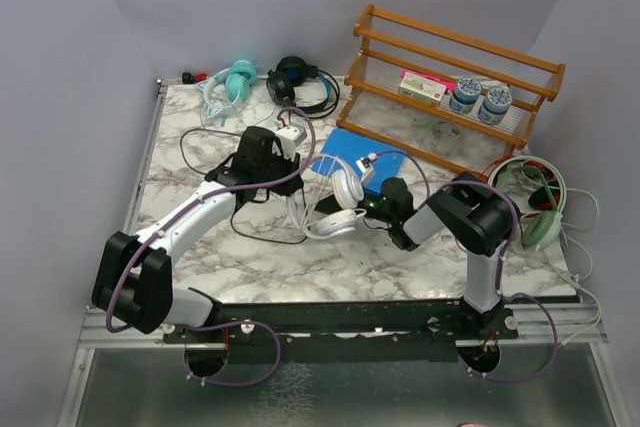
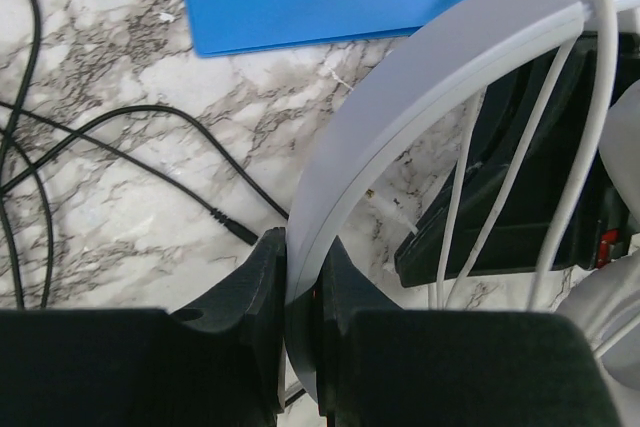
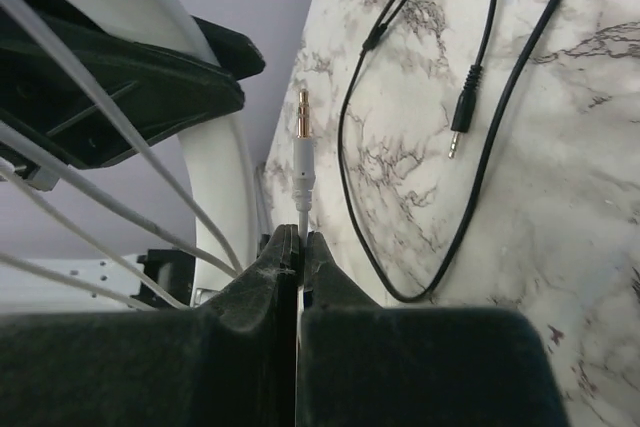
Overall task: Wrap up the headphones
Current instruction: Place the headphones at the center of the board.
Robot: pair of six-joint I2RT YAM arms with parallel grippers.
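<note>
The left gripper (image 2: 303, 272) is nearly closed. Its two fingers are clamped flat on the band of the white headphones (image 2: 400, 117), so the headset stands up off the marble table (image 2: 120, 217) as a steady frame to wind on. The right gripper (image 3: 298, 247) is pinched shut on the end of the white cable (image 3: 303, 177), right behind the gold plug tip that sticks out past the fingertips. Gripping the very end gives it control of the loose tail.

Several strands of that cable already cross the band, so the winding looks well along. What remains is probably securing the plug end.

The white headphones sit mid-table between the two arms, on the near side of the blue board (image 1: 350, 159). The teal headset (image 1: 238, 80) and the black headset (image 1: 300, 82) lie at the far left, and do not look wrapped. A black cable (image 2: 140, 137) trails over the marble left of the held band, and a black plug (image 3: 462, 117) lies apart from the right gripper. The wooden rack (image 1: 450, 67) stands far right, well apart.
</note>
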